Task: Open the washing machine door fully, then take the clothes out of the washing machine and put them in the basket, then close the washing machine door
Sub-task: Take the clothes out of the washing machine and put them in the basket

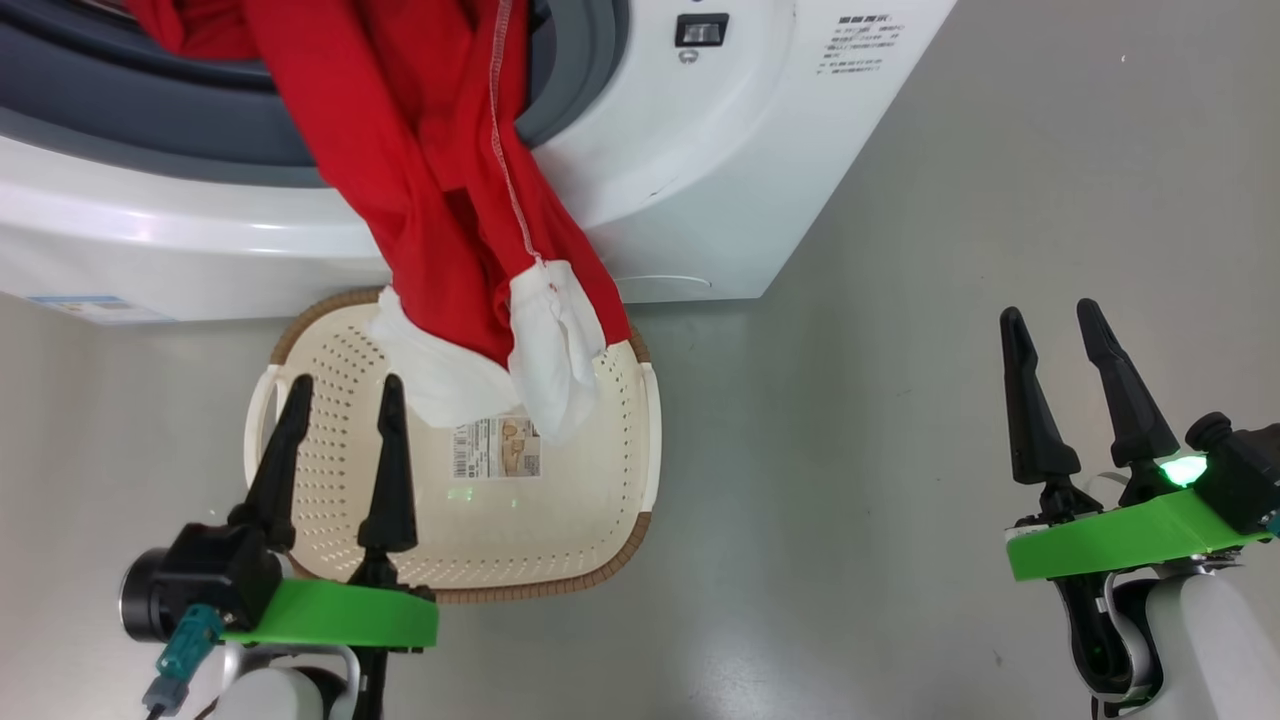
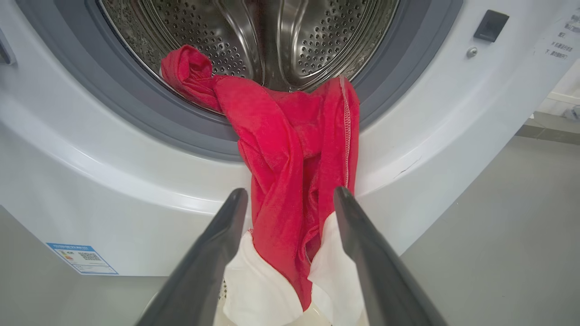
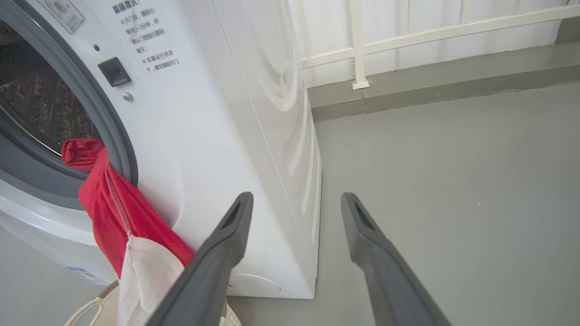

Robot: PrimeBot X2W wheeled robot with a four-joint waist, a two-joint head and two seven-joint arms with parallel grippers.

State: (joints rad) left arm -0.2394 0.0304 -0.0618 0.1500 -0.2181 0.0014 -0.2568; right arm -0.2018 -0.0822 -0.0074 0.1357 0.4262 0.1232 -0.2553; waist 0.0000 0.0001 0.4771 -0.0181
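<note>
Left gripper (image 1: 346, 382): the fingers stood wide apart and held nothing. In the head view their tips lay over the left part of the basket (image 1: 610, 470).
Right gripper (image 1: 1050, 312): the fingers stood wide apart and empty over the bare floor (image 1: 850, 450), well to the right of the basket.
Clothes (image 1: 430, 180): red fabric hung out of the washing machine (image 1: 700, 150) opening and down its front. The white ends reached the far part of the basket, beyond the left fingertips and apart from them.
Basket: stood on the floor against the foot of the machine. A paper label (image 1: 497, 447) lay on its bottom, just right of the left gripper's right finger.
Head view: gave the whole basket outline and both grippers together.
Left wrist view: gave the perforated steel drum (image 2: 317, 36) above the fingertips and a red bundle resting on the grey rubber ring (image 2: 136, 113). The hanging fabric was framed between the two fingers, and a blue sticker (image 2: 82, 259) sat left of the left finger.
Right wrist view: gave the machine's side panel ahead of the left finger and a black latch socket (image 3: 114, 71) with printed text beside it. Bare floor lay between and right of the fingers.
Surface: smooth grey floor, faintly glossy.
Room: a white railing (image 3: 408, 34) stood on a grey kerb beyond the right fingertips.
</note>
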